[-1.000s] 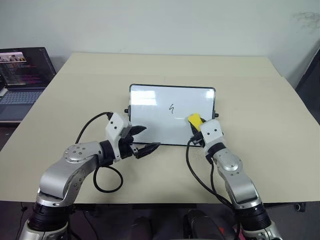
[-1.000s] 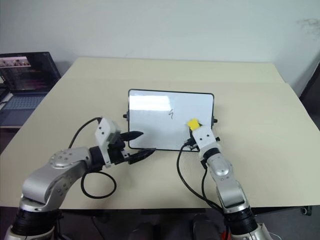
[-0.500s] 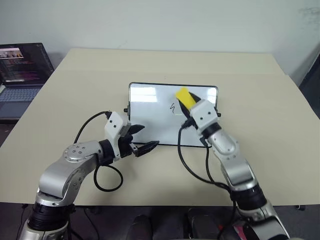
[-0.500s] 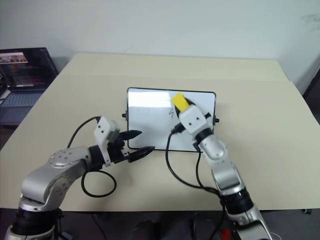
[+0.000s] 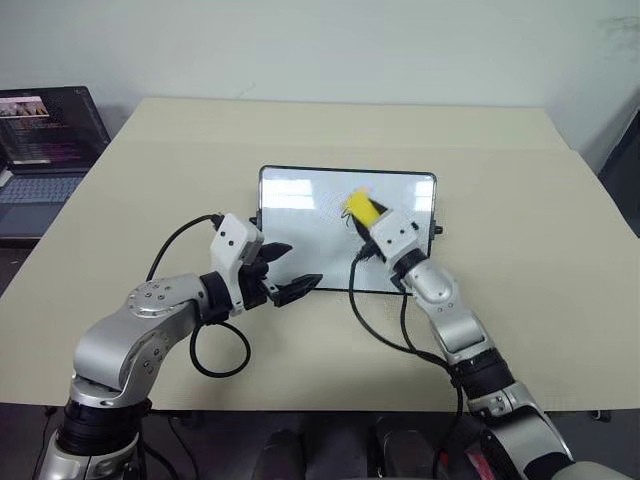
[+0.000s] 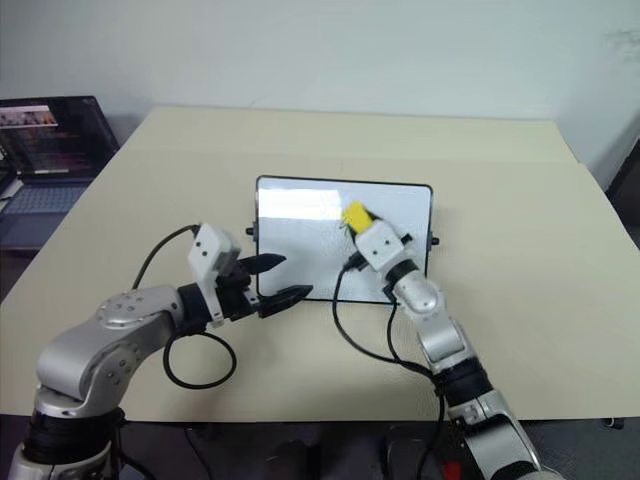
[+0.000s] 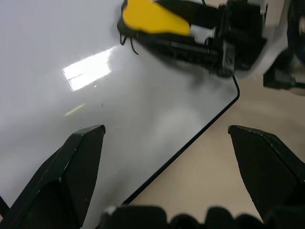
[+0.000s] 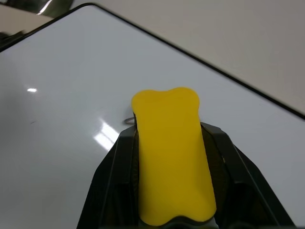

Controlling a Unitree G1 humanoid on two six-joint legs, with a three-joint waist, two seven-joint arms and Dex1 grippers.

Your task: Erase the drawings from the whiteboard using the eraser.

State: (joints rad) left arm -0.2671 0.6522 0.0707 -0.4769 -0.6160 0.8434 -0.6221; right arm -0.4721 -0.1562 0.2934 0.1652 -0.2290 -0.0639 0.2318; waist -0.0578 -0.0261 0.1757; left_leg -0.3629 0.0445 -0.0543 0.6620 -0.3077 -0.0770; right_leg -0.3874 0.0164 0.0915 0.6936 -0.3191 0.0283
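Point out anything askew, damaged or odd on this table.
Nothing stands out. The whiteboard sits propped at a tilt on the table, the right gripper holds the eraser over the last drawings, and the left gripper is open at the board's near edge.

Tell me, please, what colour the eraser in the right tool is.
Yellow; the eraser shows best in the right wrist view.

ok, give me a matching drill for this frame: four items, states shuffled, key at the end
Items:
1. small yellow block eraser
2. glossy white black-framed whiteboard
3. left pincer
4. dark open laptop

States:
A. open, at the board's near left corner
B. off the table's left edge, screen lit
C. clamped in the right pincer, over the marker stroke
D. propped at a tilt mid-table

Pairs: 1-C, 2-D, 3-A, 4-B
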